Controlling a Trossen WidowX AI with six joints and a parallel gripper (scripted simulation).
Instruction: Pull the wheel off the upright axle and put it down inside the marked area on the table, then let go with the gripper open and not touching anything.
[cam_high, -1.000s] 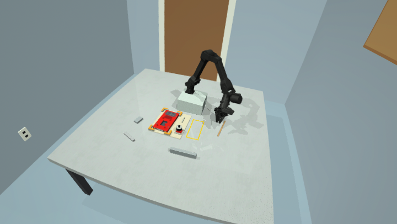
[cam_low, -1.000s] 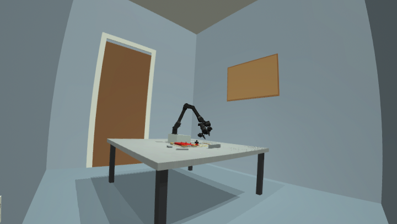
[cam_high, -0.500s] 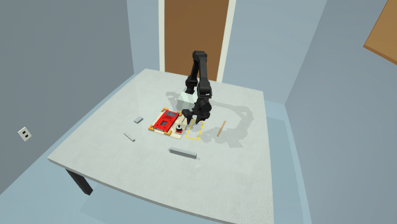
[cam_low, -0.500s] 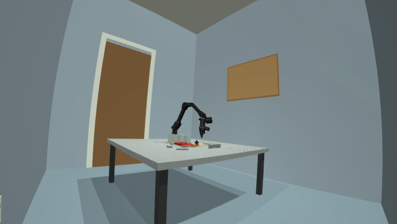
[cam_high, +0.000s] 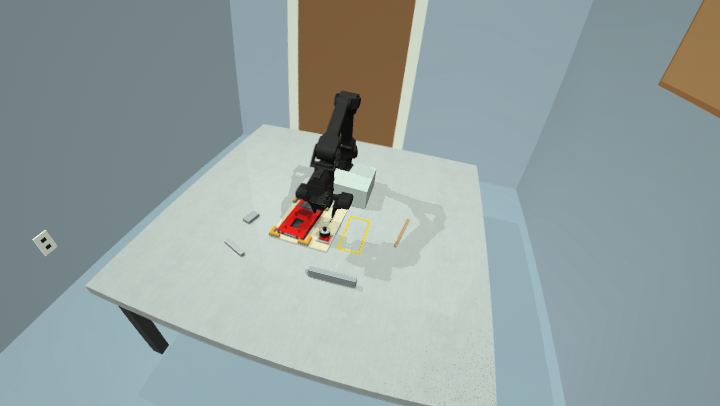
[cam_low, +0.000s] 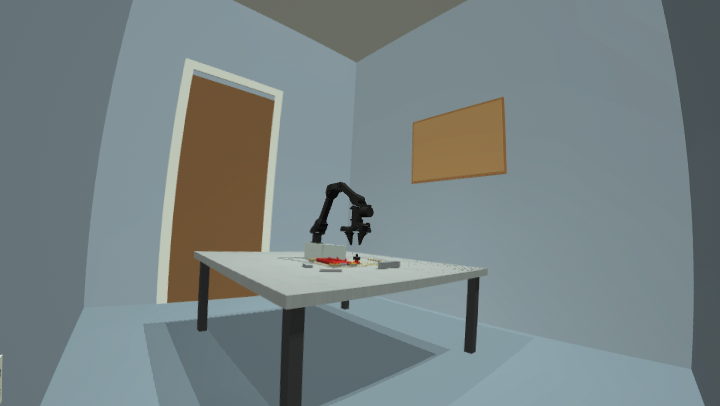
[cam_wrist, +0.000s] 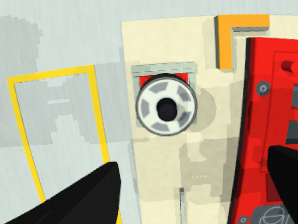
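The wheel (cam_high: 324, 232) (cam_low: 356, 258) (cam_wrist: 166, 106) is pale with a black hub and sits on its upright axle on a red mount, on a cream board (cam_high: 322, 246) (cam_wrist: 160, 189). The marked area is a yellow outlined rectangle (cam_high: 358, 217) (cam_wrist: 53, 72) on the table just beside the board. My gripper (cam_high: 328, 206) (cam_low: 356, 241) (cam_wrist: 194, 165) is open and empty. It hangs well above the board, pointing down, with the wheel just ahead of the gap between the fingers in the wrist view.
A red plate (cam_high: 297, 221) (cam_wrist: 266, 129) with orange corner brackets lies on the board beside the wheel. A white box (cam_high: 360, 184) holds the arm's base. A long grey bar (cam_high: 331, 276), two small grey blocks (cam_high: 250, 217) (cam_high: 234, 247) and a wooden stick (cam_high: 401, 233) lie around.
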